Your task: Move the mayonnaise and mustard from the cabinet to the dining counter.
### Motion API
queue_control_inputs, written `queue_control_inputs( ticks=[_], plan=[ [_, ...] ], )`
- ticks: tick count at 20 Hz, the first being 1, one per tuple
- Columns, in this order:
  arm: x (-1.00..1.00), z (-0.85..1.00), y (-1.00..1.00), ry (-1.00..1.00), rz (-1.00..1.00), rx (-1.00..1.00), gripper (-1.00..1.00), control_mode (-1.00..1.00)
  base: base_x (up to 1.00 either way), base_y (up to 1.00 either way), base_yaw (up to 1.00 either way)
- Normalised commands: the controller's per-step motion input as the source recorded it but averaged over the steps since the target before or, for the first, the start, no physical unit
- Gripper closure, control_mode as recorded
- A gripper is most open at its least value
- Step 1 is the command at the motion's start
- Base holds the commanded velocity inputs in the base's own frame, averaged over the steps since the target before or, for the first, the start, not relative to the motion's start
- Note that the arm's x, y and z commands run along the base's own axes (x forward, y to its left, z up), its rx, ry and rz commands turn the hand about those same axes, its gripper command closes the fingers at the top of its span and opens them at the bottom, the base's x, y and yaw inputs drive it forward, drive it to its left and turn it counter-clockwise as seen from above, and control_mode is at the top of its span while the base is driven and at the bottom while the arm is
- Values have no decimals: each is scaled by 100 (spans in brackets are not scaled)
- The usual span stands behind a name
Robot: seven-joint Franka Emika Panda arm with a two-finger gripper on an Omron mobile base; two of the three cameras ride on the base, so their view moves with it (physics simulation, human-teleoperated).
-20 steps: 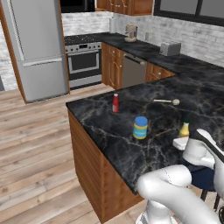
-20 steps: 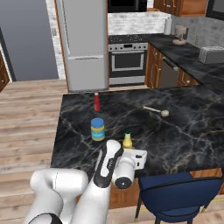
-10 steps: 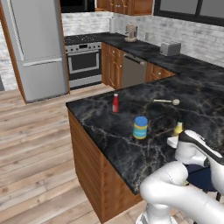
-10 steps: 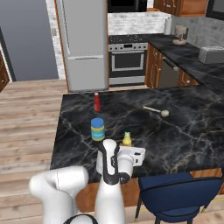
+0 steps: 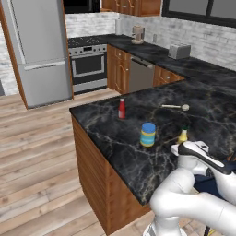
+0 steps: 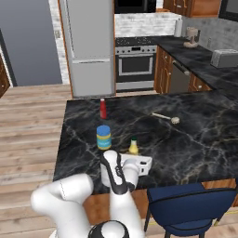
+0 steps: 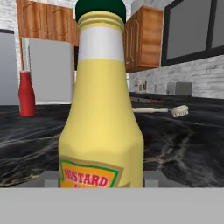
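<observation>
The mustard [image 7: 103, 118], a slim yellow bottle with a dark green cap, stands upright between my fingers and fills the hand view. It is at the near edge of the dining counter [image 5: 115, 138], the black marble island. My gripper [image 5: 184, 142] [image 6: 134, 153] is shut on the mustard [image 5: 183, 134] [image 6: 133, 146], low on its body. The mayonnaise [image 5: 148, 134] [image 6: 103, 137], a squat jar with a blue lid, stands on the counter a little to the left of it. Reddish-brown wall cabinets [image 7: 142, 39] hang at the back.
A red bottle [image 5: 121, 109] [image 6: 103, 108] stands near the island's far corner and a dish brush [image 5: 175, 107] [image 6: 165, 117] lies further right. A blue chair [image 6: 190, 204] sits at the island's near side. Fridge [image 5: 39, 50], stove [image 5: 90, 67] and toaster [image 5: 179, 50] line the back.
My hand has drifted a little to the left along the counter's near edge with the mustard in it, and my elbow has swung across. The mayonnaise and red bottle have not moved.
</observation>
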Motion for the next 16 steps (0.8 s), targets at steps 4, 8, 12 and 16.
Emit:
queue_control_inputs(
  ticks=[4, 8, 12, 16],
  plan=[
    [21, -9, -7, -1, 3, 0, 100, -100, 0, 0, 0],
    [16, -11, -9, -4, 5, 0, -100, -100, 0, 0, 0],
    [10, -17, -8, -3, 6, 0, -100, -100, 0, 0, 0],
    [0, -13, -15, -9, 5, 0, -100, -100, 0, 0, 0]
  ],
)
